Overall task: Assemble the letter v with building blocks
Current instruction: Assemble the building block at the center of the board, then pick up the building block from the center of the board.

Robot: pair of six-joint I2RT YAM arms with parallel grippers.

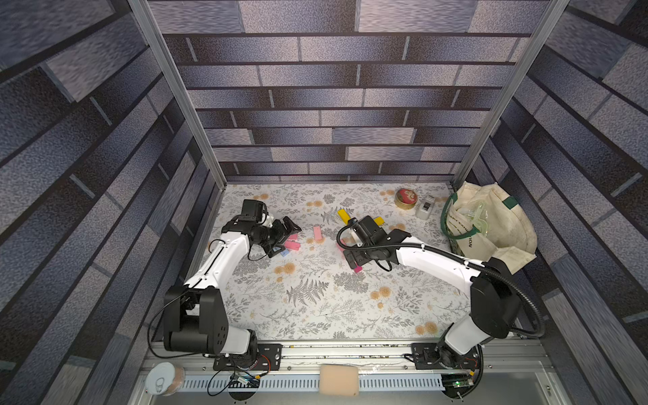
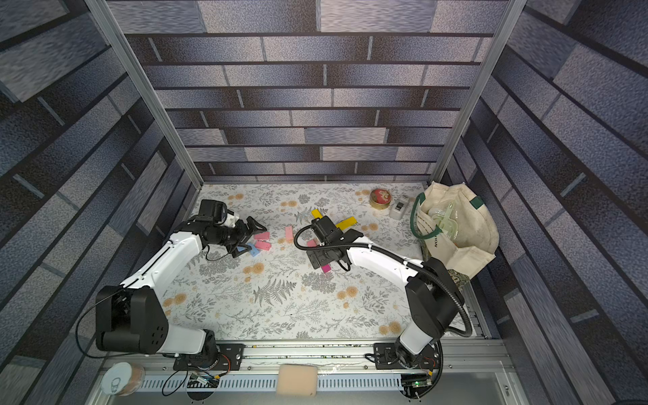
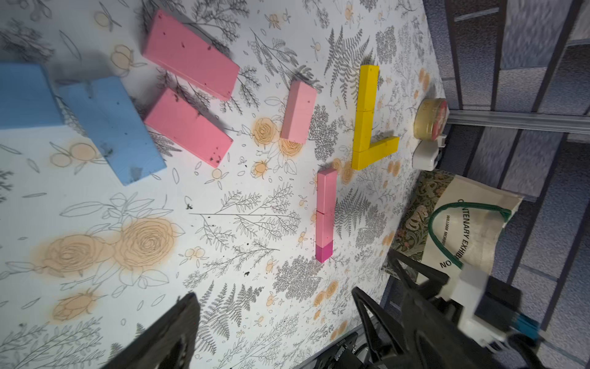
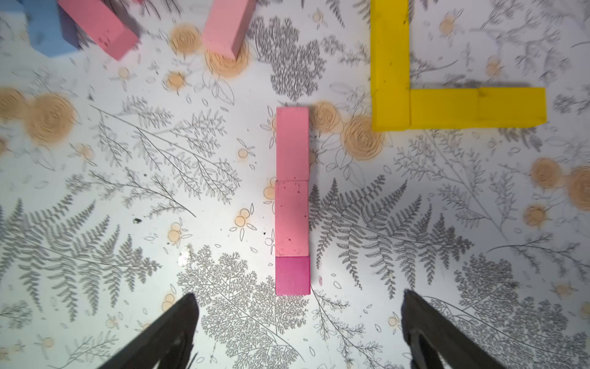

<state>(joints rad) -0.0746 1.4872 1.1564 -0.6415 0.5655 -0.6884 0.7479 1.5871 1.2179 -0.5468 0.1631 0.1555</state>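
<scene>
In the right wrist view two light pink bricks (image 4: 292,179) lie end to end in a straight line, with a small magenta cube (image 4: 292,275) butted to the near end. My right gripper (image 4: 297,319) hovers just short of the cube, open and holding nothing. Beside the line, yellow bricks (image 4: 391,64) form an L. In both top views the right gripper (image 1: 355,258) covers most of the pink line; only the magenta cube (image 2: 326,268) and a bit of the far pink end peek out. My left gripper (image 3: 274,319) is open and empty, above loose pink bricks (image 3: 188,127) and blue bricks (image 3: 111,127).
A single light pink brick (image 1: 317,233) lies between the arms. At the back right stand a round red-and-gold tin (image 1: 406,198), a small white box (image 1: 425,207) and a cloth tote bag (image 1: 491,224). A sponge (image 1: 338,379) and a can (image 1: 163,378) sit on the front rail.
</scene>
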